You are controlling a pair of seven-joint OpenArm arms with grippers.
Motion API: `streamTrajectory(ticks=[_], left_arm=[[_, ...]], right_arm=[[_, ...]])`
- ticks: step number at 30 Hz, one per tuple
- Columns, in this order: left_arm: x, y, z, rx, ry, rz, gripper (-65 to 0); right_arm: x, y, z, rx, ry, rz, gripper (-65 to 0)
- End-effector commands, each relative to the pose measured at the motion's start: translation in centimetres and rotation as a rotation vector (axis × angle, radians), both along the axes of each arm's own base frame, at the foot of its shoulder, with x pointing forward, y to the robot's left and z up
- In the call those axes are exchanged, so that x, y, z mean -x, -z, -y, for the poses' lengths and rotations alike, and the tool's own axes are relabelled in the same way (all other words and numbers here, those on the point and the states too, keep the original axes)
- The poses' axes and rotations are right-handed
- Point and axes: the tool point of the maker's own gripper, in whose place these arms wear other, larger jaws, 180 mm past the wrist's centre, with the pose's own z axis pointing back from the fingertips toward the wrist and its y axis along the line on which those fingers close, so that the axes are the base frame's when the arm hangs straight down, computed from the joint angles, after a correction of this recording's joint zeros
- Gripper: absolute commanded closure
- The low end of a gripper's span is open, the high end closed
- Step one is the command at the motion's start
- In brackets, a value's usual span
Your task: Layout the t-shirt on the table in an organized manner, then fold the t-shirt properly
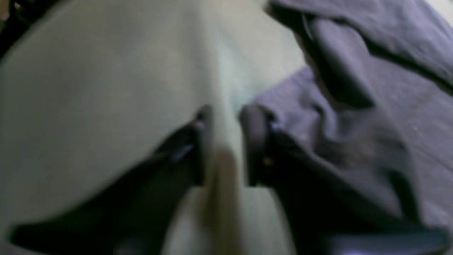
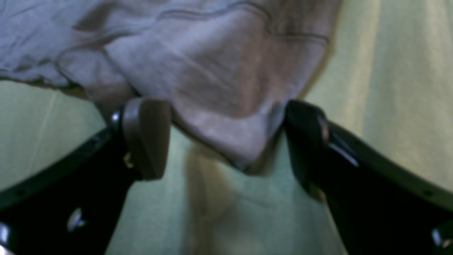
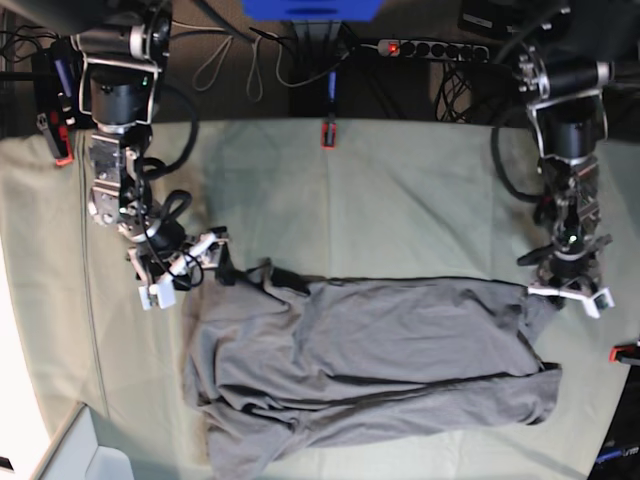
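The t-shirt (image 3: 370,370) lies crumpled across the near half of the table (image 3: 400,190). The right gripper (image 2: 226,138) stands wide, a shirt corner between its jaws. The left gripper (image 1: 226,141), narrowly parted, sits beside the shirt's edge, over bare cloth.

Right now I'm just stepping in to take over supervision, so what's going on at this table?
A two-armed robot is spreading out a dark grey t-shirt on the cloth-covered table. The shirt lies wrinkled and partly bunched, not yet flat or folded. The right tool is wide open with a corner of the shirt between its fingers, not clamped. The left tool sits at the shirt's opposite edge, its fingers apart over bare cloth with the fabric just beside it.
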Motion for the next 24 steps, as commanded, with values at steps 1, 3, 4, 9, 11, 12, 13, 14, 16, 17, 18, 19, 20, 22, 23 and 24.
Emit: streamTrajectory(ticks=[1, 3, 4, 9, 11, 12, 13, 14, 16, 17, 18, 19, 20, 22, 23, 24], left_arm=[[-1.2, -1.8, -1.0, -0.024, -0.012, 0.047, -27.1], [-1.4, -1.2, -1.0, -0.01, -0.017, 0.032, -32.5], [-1.6, -1.2, -0.9, -0.004, -0.021, 0.03, -33.0], [-3.0, -1.1, -0.6, 0.027, -0.029, 0.018, -33.0], [-3.2, -0.8, -0.4, 0.034, -0.029, 0.004, -33.0], [-3.4, -0.8, -0.3, 0.04, -0.028, 0.001, -33.0], [-3.5, -0.8, -0.2, 0.043, -0.029, 0.0, -33.0], [-3.6, -0.8, -0.2, 0.044, -0.029, 0.0, -33.0], [-3.6, -0.7, -0.2, 0.048, -0.03, -0.005, -33.0], [-3.6, -0.6, -0.1, 0.05, -0.03, -0.006, -33.0], [-3.6, -0.6, 0.0, 0.051, -0.029, -0.007, -33.0], [-3.7, -0.4, 0.5, 0.058, -0.025, -0.007, -33.0], [-3.8, -0.3, 1.0, 0.064, -0.02, -0.007, -32.9], [-3.7, -0.1, 1.2, 0.067, -0.017, -0.01, -32.9], [-3.7, 0.0, 1.4, 0.068, -0.015, -0.011, -32.9], [-3.8, 0.0, 1.6, 0.064, -0.005, -0.014, -32.9]], right_arm=[[-1.0, -1.2, 0.0, -0.011, 0.0, 0.037, -49.9], [-0.9, -1.1, 0.0, -0.011, 0.0, 0.035, -49.9], [-0.9, -1.1, 0.0, -0.011, 0.0, 0.035, -49.8], [-0.8, -0.9, -0.1, -0.011, -0.002, 0.026, -47.9], [-0.2, -0.5, -0.1, -0.013, -0.001, 0.014, -44.4], [0.0, -0.4, -0.1, -0.016, 0.002, 0.014, -42.5], [0.1, -0.2, -0.1, -0.016, 0.002, 0.011, -41.0], [0.2, -0.2, -0.1, -0.016, 0.002, 0.009, -39.4], [0.3, -0.1, -0.1, -0.014, 0.001, 0.006, -37.6], [0.4, 0.0, -0.1, -0.013, 0.0, 0.003, -37.2], [0.4, 0.0, -0.1, -0.013, 0.0, 0.001, -37.0], [0.5, 0.1, -0.1, -0.013, -0.001, -0.002, -37.0], [0.5, 0.1, -0.1, -0.013, -0.001, -0.002, -37.0], [0.6, 0.2, -0.1, -0.011, -0.002, -0.005, -37.0], [0.9, 0.5, -0.1, -0.011, -0.002, -0.013, -36.9], [1.3, 0.7, -0.1, -0.011, -0.002, -0.02, -36.9]])
